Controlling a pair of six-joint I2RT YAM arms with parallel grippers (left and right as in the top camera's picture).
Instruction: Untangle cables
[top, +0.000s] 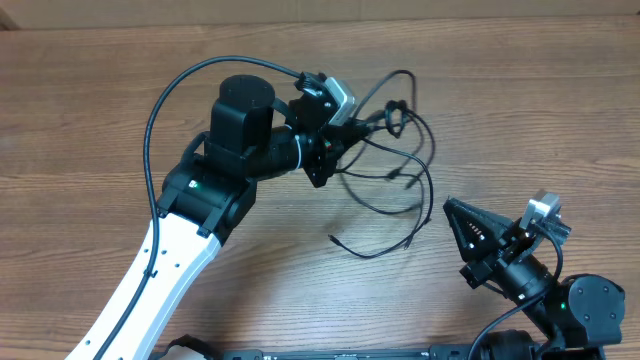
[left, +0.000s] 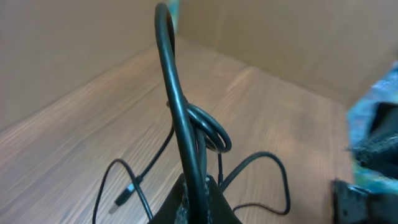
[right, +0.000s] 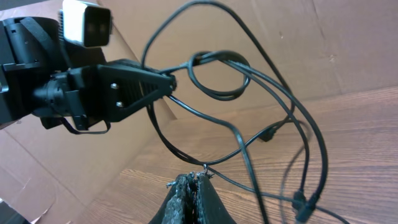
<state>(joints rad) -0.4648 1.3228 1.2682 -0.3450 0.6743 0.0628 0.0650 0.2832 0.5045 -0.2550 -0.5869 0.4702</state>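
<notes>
The cables are thin black cords in a loose tangle at the table's middle right, with one loose end lying toward the front. My left gripper is shut on one cord and holds the bundle lifted. In the left wrist view the held cord rises from the shut jaws, and a USB plug lies below. The right wrist view shows the left gripper pinching a cord beside a looped knot. My right gripper is shut and empty, its tip just short of the hanging cords.
The wooden table spreads left of the arms. A cardboard wall stands along the far edge. The left arm's own thick black cable arcs over its forearm.
</notes>
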